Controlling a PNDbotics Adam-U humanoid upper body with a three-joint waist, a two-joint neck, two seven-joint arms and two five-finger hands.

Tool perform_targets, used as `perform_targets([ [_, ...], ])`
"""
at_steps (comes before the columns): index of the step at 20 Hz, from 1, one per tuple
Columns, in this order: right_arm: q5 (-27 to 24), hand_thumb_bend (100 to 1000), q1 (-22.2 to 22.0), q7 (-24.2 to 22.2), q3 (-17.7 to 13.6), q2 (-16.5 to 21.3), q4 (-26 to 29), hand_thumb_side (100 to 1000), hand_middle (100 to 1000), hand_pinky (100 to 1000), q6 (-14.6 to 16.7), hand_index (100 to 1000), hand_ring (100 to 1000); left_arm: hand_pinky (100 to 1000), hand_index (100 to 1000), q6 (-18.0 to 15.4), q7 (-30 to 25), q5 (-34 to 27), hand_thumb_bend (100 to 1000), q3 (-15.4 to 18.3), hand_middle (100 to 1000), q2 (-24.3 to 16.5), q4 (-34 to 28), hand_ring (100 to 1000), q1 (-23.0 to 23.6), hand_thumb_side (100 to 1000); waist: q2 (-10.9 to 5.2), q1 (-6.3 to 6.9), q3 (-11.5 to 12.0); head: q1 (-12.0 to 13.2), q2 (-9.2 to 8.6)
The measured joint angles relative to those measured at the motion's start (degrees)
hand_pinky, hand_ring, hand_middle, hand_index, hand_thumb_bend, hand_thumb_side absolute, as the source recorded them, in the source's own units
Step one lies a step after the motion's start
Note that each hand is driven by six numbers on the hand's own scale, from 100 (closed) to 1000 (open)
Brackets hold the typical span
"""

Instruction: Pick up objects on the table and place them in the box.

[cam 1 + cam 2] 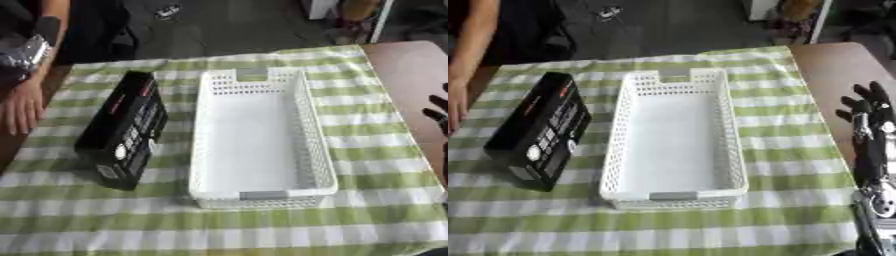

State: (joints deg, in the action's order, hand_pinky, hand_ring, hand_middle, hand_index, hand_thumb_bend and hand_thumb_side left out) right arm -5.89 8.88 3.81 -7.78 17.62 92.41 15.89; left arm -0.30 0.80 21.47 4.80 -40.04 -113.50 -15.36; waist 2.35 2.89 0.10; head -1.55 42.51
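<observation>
Green-checked tablecloth (262, 225) up front; white basket (262, 137) empty; black carton (122, 130) left looks stiff, light—grasp its long sides. Right hand (870, 117) idle, fingers spread.

Perforated white plastic basket (311, 130), glossy black carton (122, 132), checked cloth tablecloth (376, 150)

— What lies where on the surface (367, 215)?
— The basket (262, 137) sits mid-surface; the box (122, 132) stands just left of it, apparently not touching.
— And the right hand (868, 117)?
— Well right of the basket, at the surface's edge.
</observation>
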Motion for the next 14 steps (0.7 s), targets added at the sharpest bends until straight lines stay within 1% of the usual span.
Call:
perform_targets([
  [2,0.0,100,0.0,0.0,0.0,0.0,0.0,610,884,780,0.0,1000,838,916,1000,-1.9,-6.2,3.3,997,-0.2,970,-0.1,-0.1,928,0.1,551,0.00,0.00,0.0,0.0,0.00],
  [3,0.0,100,0.0,0.0,0.0,0.0,0.0,611,884,780,0.0,1000,838,913,1000,-2.8,-9.0,4.8,998,-0.2,969,-0.1,-0.2,926,0.1,551,0.00,0.00,0.0,0.0,0.00],
  [4,0.0,100,0.0,0.0,0.0,0.0,0.0,610,884,780,0.0,1000,838,920,1000,-3.6,-11.3,6.0,991,-0.1,974,-0.1,-0.2,935,0.1,560,0.00,0.00,0.0,0.0,0.00],
  [6,0.0,100,0.0,0.0,-0.2,0.0,0.0,611,884,780,0.0,1000,838,916,1000,-4.6,-14.2,7.5,974,-0.1,975,-0.2,-0.2,939,0.1,576,0.00,0.00,0.0,0.0,0.00],
  [8,0.0,100,0.0,0.0,-0.3,0.0,0.0,611,884,780,0.0,1000,838,905,1000,-4.9,-15.4,7.9,957,0.0,967,-0.3,-0.2,934,0.1,602,0.00,0.00,0.0,0.0,0.00],
  [9,0.0,100,0.0,0.0,-0.3,0.0,0.0,611,884,780,0.0,1000,838,907,1000,-4.8,-15.5,7.9,960,0.2,969,-0.3,-0.2,936,0.2,599,0.00,0.00,0.0,0.0,0.00],
  [10,0.0,100,0.0,0.0,-0.3,0.0,0.0,611,884,780,0.0,1000,838,893,996,-4.6,-15.5,7.9,942,0.3,962,-0.3,-0.2,929,0.2,615,0.00,-0.01,0.0,0.0,0.00],
  [13,0.0,100,0.0,0.0,-0.3,0.0,0.0,610,884,780,0.0,1000,838,887,992,-3.6,-14.5,7.8,936,0.6,959,-0.2,-0.2,926,0.4,623,0.00,-0.01,0.1,0.0,0.00],
  [14,0.0,100,0.0,0.0,-0.3,0.0,0.0,611,884,779,0.0,1000,838,875,988,-3.1,-14.0,7.7,904,0.7,955,-0.2,-0.2,921,0.5,654,0.00,-0.01,0.1,0.0,0.00],
])
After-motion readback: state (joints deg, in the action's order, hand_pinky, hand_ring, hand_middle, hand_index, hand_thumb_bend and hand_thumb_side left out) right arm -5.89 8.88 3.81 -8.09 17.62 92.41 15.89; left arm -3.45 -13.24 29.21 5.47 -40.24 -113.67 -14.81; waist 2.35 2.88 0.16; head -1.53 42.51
